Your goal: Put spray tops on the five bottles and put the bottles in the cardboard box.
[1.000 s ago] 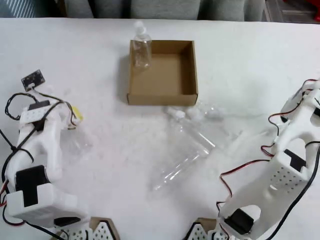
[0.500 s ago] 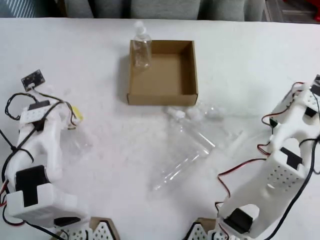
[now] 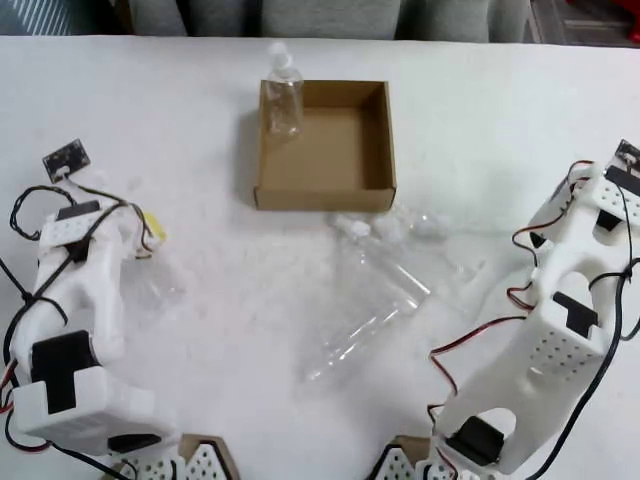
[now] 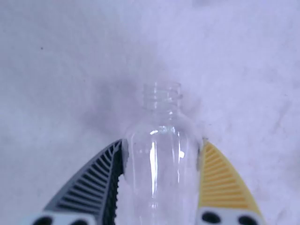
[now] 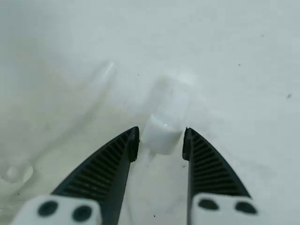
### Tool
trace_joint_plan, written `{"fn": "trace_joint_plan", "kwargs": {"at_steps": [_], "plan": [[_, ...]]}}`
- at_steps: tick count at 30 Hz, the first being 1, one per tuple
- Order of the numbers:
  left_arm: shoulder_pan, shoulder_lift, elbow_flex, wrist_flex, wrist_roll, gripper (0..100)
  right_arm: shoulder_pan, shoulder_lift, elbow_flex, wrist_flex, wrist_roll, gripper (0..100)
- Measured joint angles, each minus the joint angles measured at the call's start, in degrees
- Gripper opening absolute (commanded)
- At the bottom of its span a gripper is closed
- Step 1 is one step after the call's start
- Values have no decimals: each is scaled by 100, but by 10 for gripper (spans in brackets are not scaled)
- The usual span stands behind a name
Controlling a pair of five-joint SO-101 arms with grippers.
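2 SO-101 arms at a white table (image 3: 180, 100), grey chair backs (image 3: 330, 15) along its far edge. Cardboard box (image 3: 325, 197) open at mid-table, 1 capped bottle (image 3: 283, 100) upright at its far left corner; inside or just behind the wall, impossible to tell. Left gripper (image 4: 162, 145) clamped on an open-necked bottle (image 4: 160, 161), lower body cut off by the frame. Right gripper (image 5: 161, 131) narrowed onto a white spray top (image 5: 164, 124), far end blurred. Just in front of the box, 3 loose tops (image 3: 390, 228); nearer the arms, clear bottles (image 3: 365, 300) lying overlapped, outlines faint against the white, count uncertain. Small black board (image 3: 66, 156) beside the left arm, detail too small to make out.
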Motion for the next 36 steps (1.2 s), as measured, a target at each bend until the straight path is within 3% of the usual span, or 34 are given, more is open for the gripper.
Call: {"fn": "trace_joint_plan", "kwargs": {"at_steps": [6,10,17,28,36], "plan": [[0,0,0,0,0,21,-26,299,35,-158,0,125],[0,0,0,0,0,21,-9,316,35,-158,35,9],[0,0,0,0,0,21,44,167,-185,149,545,17],[202,-158,9,0,-18,20,378,-2330,-413,1679,1152,17],[1073,-2637,79,879,-18,23,651,-4167,299,1837,1204,17]]}}
